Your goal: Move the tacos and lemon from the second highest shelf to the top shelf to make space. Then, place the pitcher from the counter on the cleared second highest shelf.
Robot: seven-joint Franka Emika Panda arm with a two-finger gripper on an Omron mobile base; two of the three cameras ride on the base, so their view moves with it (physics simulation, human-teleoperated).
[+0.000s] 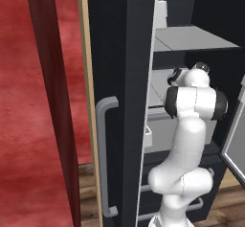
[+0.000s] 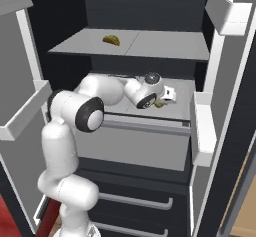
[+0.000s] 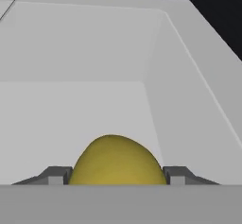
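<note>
The lemon, a dull-yellow ball, sits between my two fingertips, which press against its sides. My gripper is shut on the lemon at the right end of the second highest shelf, close above its surface. One taco lies on the top shelf, left of centre. My arm reaches into the open fridge from the left. The pitcher and the counter are out of view.
The fridge's side wall stands close to the right of the lemon. Open door bins flank the opening on the left and right. Drawers sit below. A dark door with a grey handle blocks the left.
</note>
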